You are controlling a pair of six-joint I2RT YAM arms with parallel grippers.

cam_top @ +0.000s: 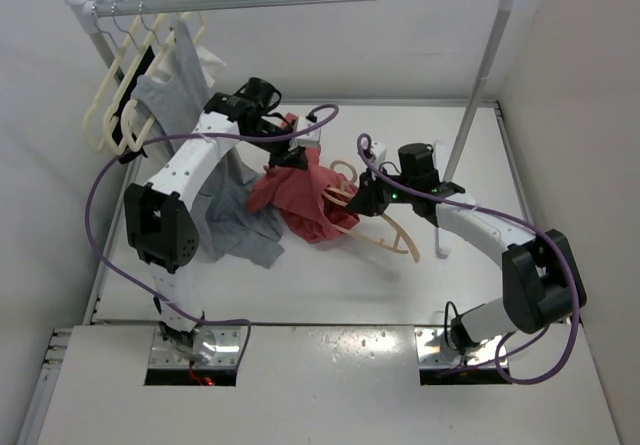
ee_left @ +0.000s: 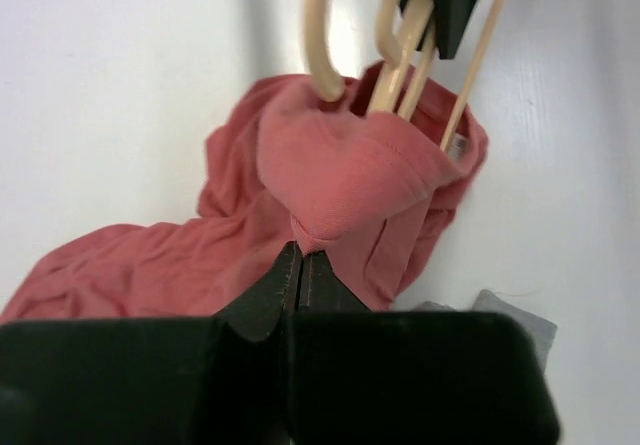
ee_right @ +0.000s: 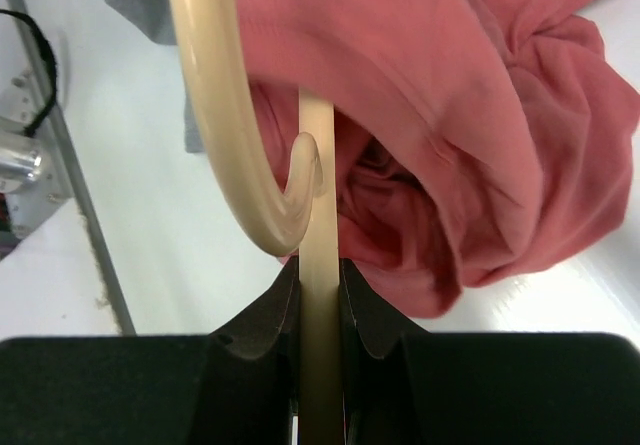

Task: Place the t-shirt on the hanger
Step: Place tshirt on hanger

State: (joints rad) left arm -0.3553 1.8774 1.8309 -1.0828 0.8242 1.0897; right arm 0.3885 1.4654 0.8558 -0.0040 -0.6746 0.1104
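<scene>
T-shirt (cam_top: 295,200), coral, bunched at centre of top view, collar pinched by closed left gripper (ee_left: 301,260); hanger (cam_top: 385,233), right of centre, clamped in right gripper (ee_right: 319,275), apparently entering neck; advisable: hold collar taut, feed shoulder through slowly.

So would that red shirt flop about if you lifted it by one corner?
Probably floppy: the red shirt sags in crumpled folds below where the left gripper pinches it. Likely light too, since that small pinch of cloth seems enough to hold it up. It may slip along the smooth hanger that the right gripper clamps.
</scene>
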